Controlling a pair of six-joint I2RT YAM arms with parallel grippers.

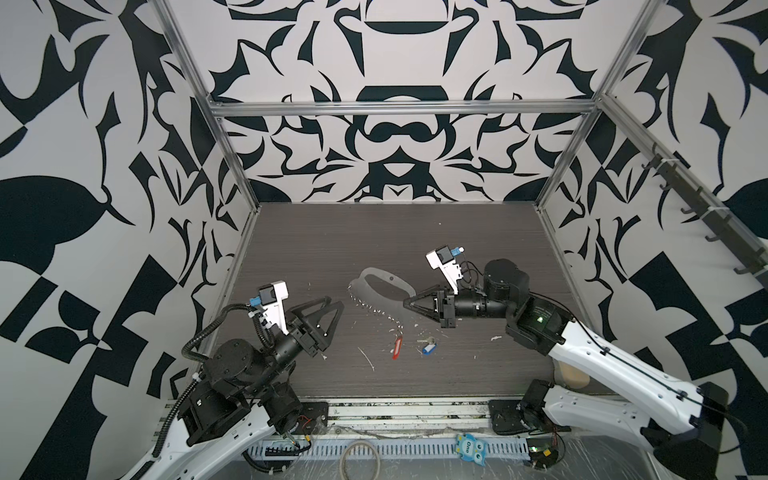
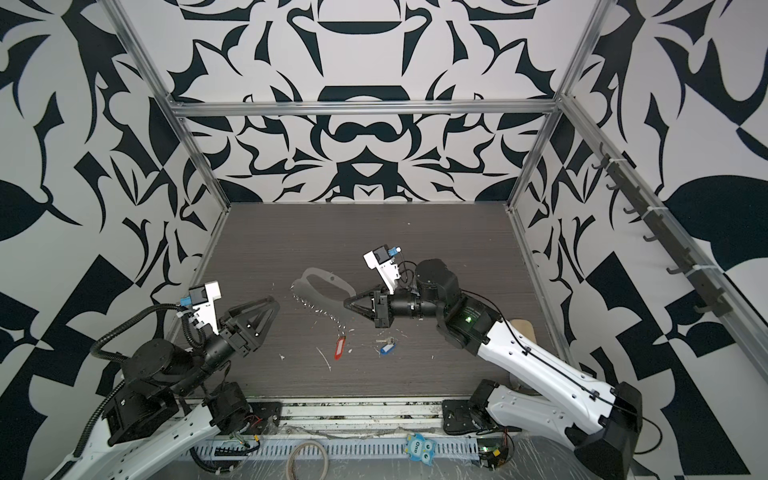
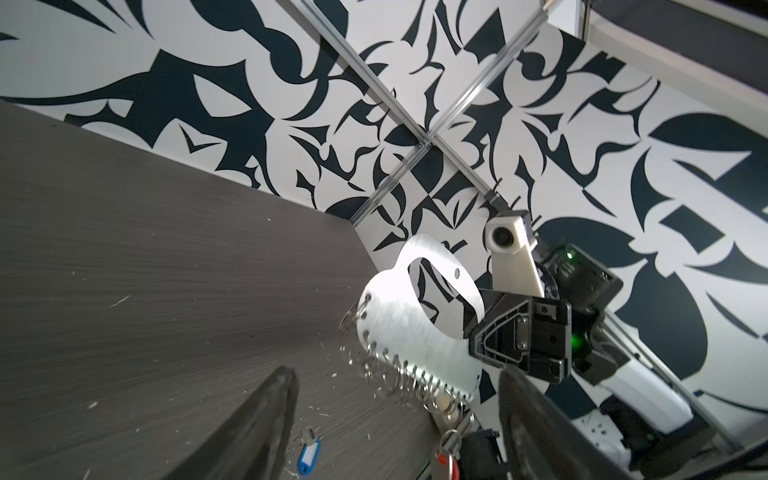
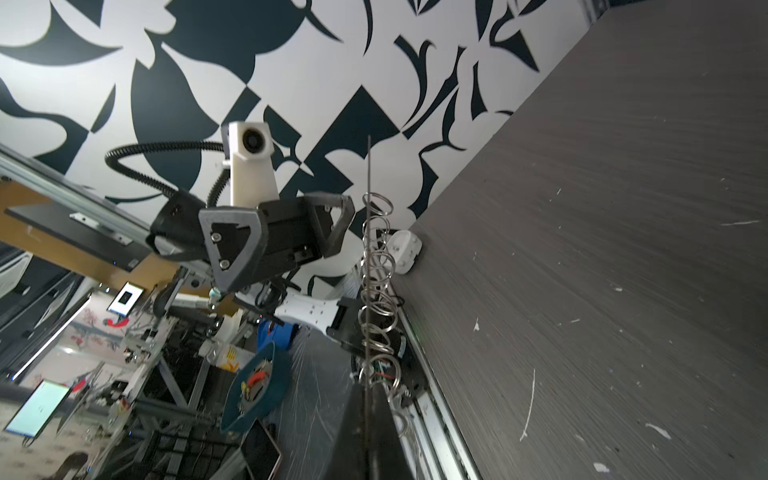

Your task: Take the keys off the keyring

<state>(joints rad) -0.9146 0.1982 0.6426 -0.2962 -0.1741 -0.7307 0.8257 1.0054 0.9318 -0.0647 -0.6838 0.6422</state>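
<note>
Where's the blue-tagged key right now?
In both top views the small silver key with the blue plastic tag lies on the dark table, just right of the red plastic tag.

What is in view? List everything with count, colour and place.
table: one, dark grey, whole floor
keyring: one, silver-grey metal, gripped above table's middle
split rings: a row, silver, along keyring's straight edge
blue-tagged key: one, silver, loose on table, front-centre
red-tagged key: one, silver, under the rings' near end
white scraps: several, scattered on table
cord loop: one, tan, front ledge
left gripper: one, black, open, empty, left of keyring
right gripper: one, black, shut on keyring
</note>
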